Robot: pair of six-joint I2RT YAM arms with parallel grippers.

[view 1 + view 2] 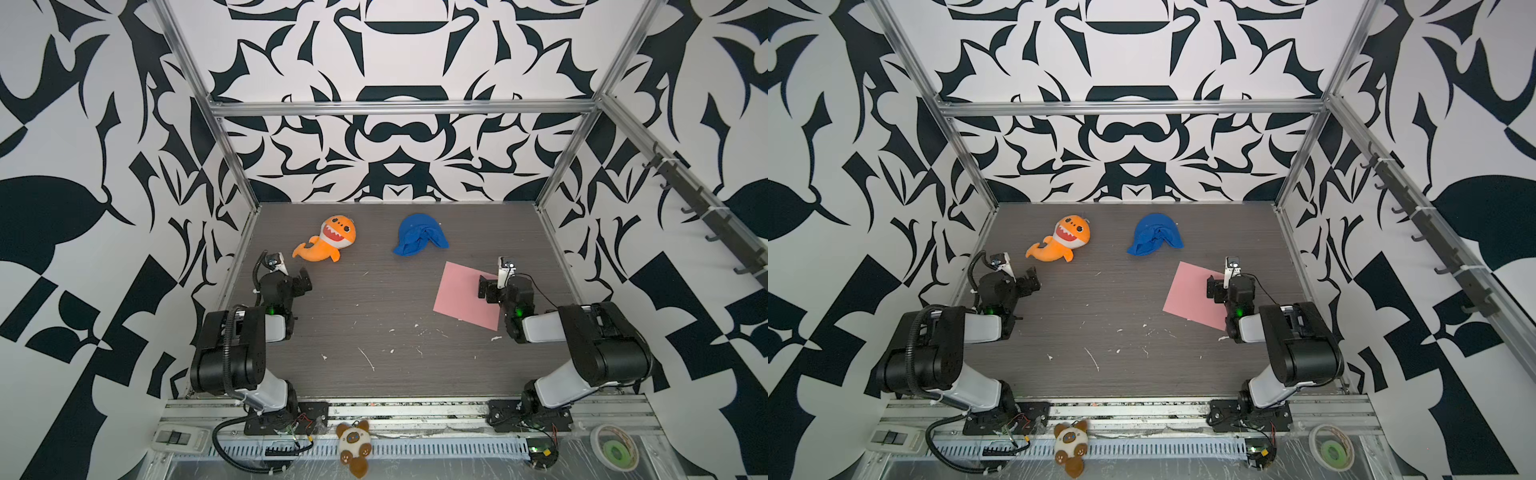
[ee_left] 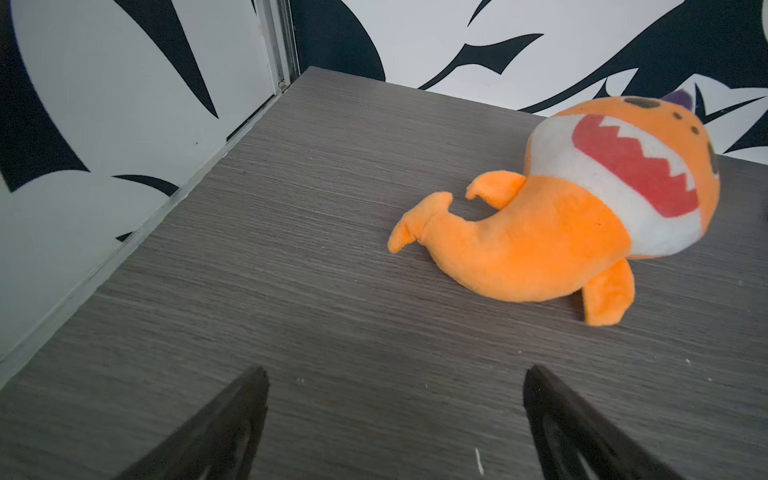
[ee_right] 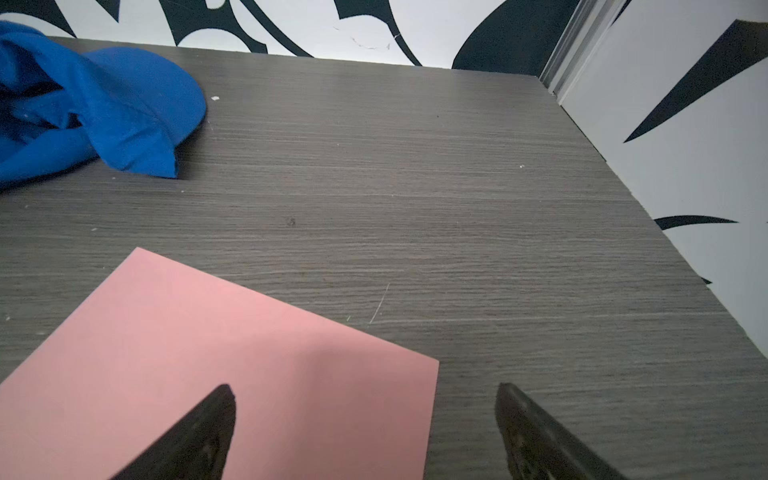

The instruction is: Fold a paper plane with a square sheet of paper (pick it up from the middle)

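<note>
Square sheet of paper point(image 1: 459, 297) point(image 3: 249, 353) flat, unfolded, on table point(image 1: 374, 345) near right edge, turned diagonal to table edges. Right gripper point(image 1: 487, 286) point(image 3: 365, 390) over sheet's side nearest right edge, jaws spread wide, empty. One finger point(image 3: 199, 436) above paper, other above bare table. Left gripper point(image 1: 304, 280) point(image 2: 397, 370) by left edge, jaws wide, empty. Orange shark plush point(image 1: 328, 241), blue cloth point(image 1: 419, 235) near far edge.

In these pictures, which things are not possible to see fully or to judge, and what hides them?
- Square sheet of paper: in both top views the right arm covers one corner; the right wrist view's edge cuts it off.
- Right gripper: open, but no view shows whether it touches the sheet.
- Blue cloth: cut off by the right wrist view's edge.
</note>
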